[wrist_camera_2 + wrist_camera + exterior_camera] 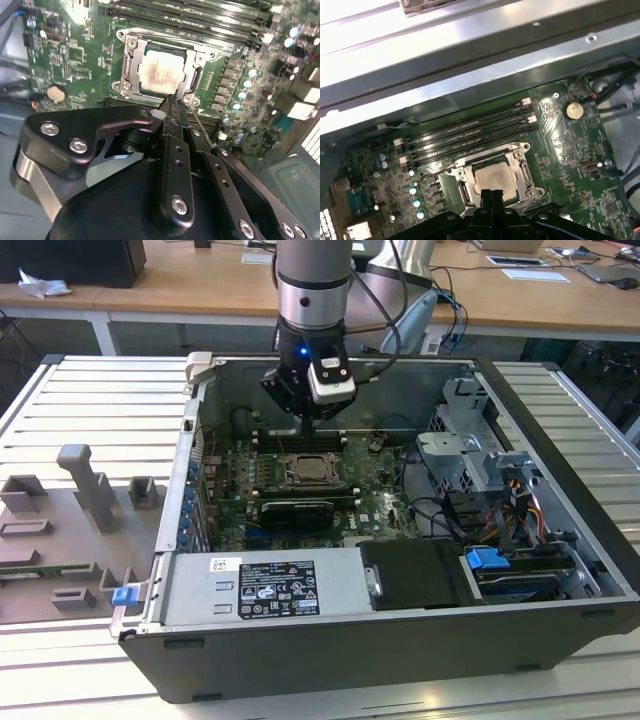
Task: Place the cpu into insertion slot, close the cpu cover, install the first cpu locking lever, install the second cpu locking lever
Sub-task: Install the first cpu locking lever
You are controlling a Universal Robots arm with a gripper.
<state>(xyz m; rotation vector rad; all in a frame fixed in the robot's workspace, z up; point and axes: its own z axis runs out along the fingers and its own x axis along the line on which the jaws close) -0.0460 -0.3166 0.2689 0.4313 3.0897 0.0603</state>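
Fingers (172, 120) (tips together) hang above the cpu cover (131, 65), cpu (161, 75) seated beneath.

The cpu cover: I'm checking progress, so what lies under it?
Through the cut-out of the cpu cover the cpu shows its pale face. The cpu's edges sit hidden under the frame, and whatever lies beneath the chip is covered.

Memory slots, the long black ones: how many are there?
4 memory slots, lying side by side between the cpu and the metal case wall. Others may be hidden.
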